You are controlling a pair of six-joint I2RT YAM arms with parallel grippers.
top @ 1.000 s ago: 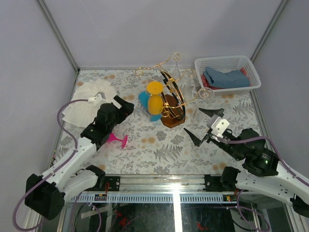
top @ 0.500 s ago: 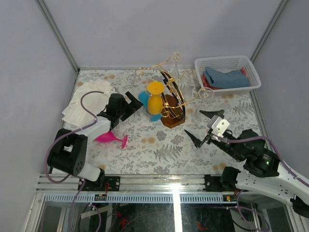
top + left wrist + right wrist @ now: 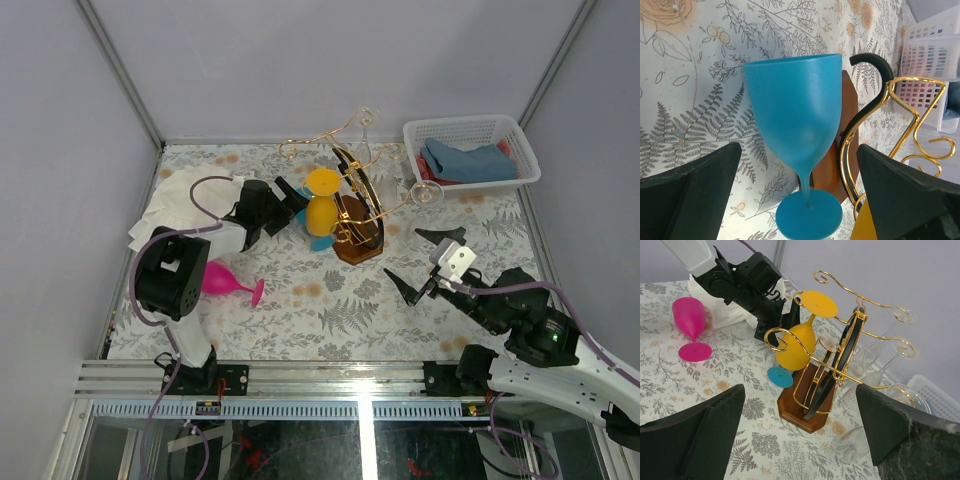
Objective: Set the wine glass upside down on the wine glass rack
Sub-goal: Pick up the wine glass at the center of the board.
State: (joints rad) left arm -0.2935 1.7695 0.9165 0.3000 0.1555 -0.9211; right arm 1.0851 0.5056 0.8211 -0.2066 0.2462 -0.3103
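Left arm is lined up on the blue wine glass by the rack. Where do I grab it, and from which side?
I'd take the blue wine glass across its bowl, coming from the side away from the wine glass rack, where the open left gripper brackets it. The stem is thin and sits close to the rack's gold wire.

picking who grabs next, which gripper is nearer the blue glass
Left. The left gripper is open right at the blue glass; the right gripper hangs open farther off, on the other side of the rack.
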